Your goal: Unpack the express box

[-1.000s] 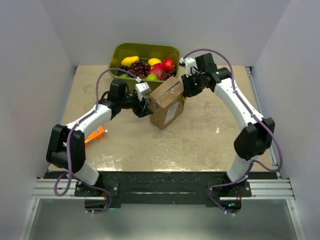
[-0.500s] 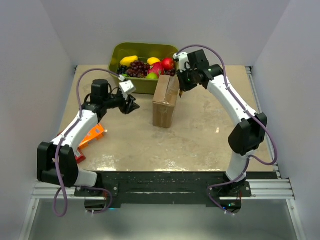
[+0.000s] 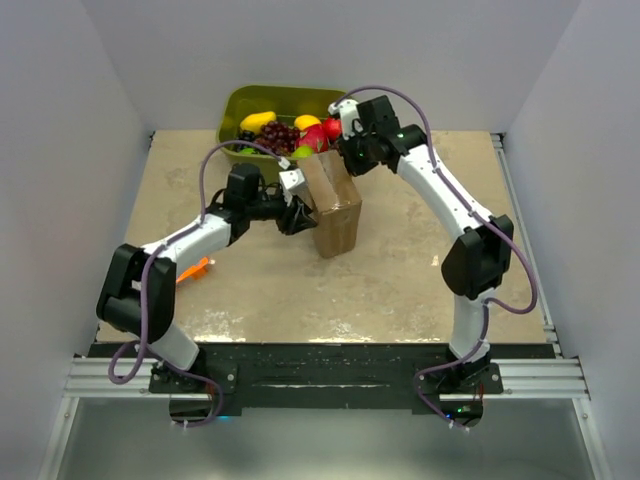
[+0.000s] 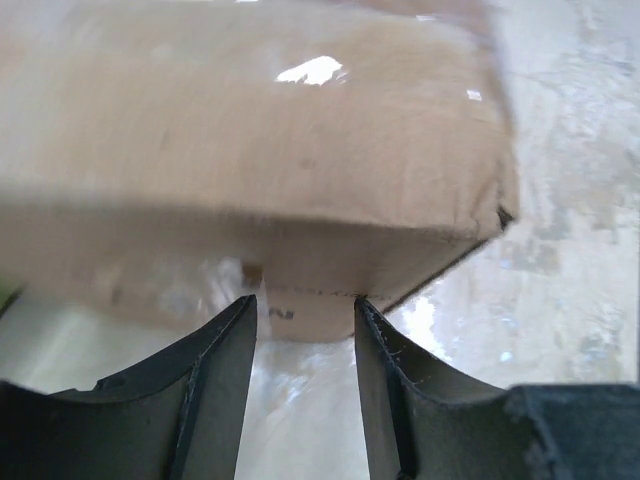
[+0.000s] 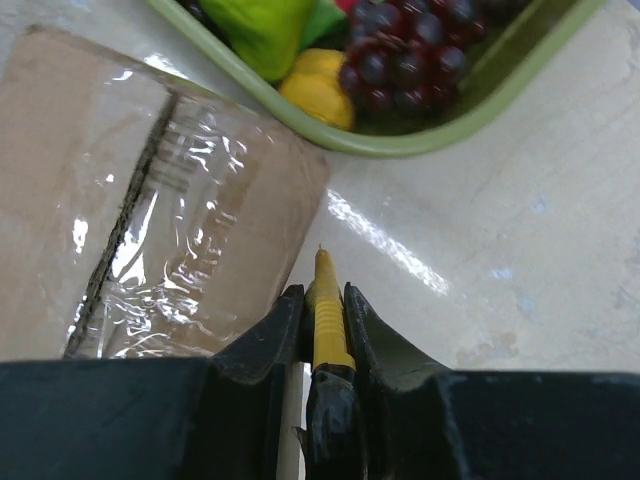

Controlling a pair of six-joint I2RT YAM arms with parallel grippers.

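Left gripper (image 4: 305, 308) swings back in, jaws half-spread, express box (image 4: 260, 140) just ahead of them. Right gripper (image 5: 322, 292) pinches the yellow cutter (image 5: 326, 275), taped box just left of its tip. Looks like bracing for the cut.

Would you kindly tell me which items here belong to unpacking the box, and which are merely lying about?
For the job: express box; yellow tool, held in the right hand.
Lying about: fruit bin; orange package.
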